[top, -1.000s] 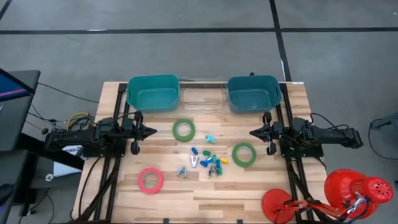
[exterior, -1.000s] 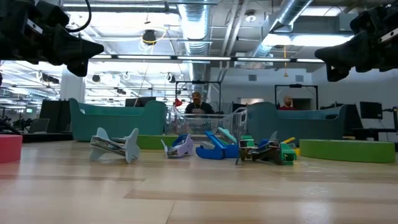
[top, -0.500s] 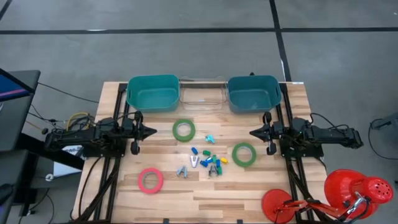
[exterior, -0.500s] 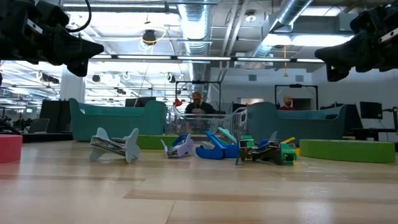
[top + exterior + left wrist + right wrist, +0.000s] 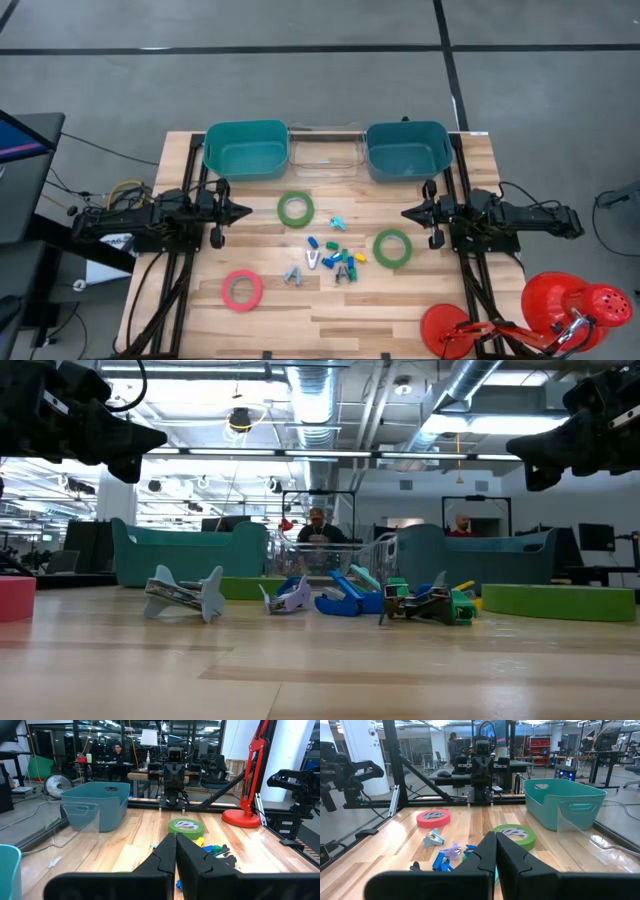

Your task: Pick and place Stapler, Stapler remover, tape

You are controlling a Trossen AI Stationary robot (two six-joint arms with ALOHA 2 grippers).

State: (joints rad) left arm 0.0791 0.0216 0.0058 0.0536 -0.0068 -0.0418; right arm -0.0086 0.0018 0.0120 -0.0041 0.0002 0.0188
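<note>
Three tape rolls lie flat on the wooden table: a green one (image 5: 295,209) far of centre, a second green one (image 5: 393,247) to the right, and a pinkish-red one (image 5: 242,290) near left. Between them is a scatter of small blue and green staplers (image 5: 334,252) and grey staple removers (image 5: 293,275), each resting on the tabletop. My left gripper (image 5: 246,211) hovers level at the left side, shut and holding nothing. My right gripper (image 5: 406,213) hovers level at the right side, also shut and holding nothing. The two point toward each other.
Two teal bins (image 5: 246,148) (image 5: 407,148) stand along the far edge with a clear bin (image 5: 325,150) between them. A red desk lamp (image 5: 560,308) sits at the near right corner. People are in the room beyond the table, in the low view.
</note>
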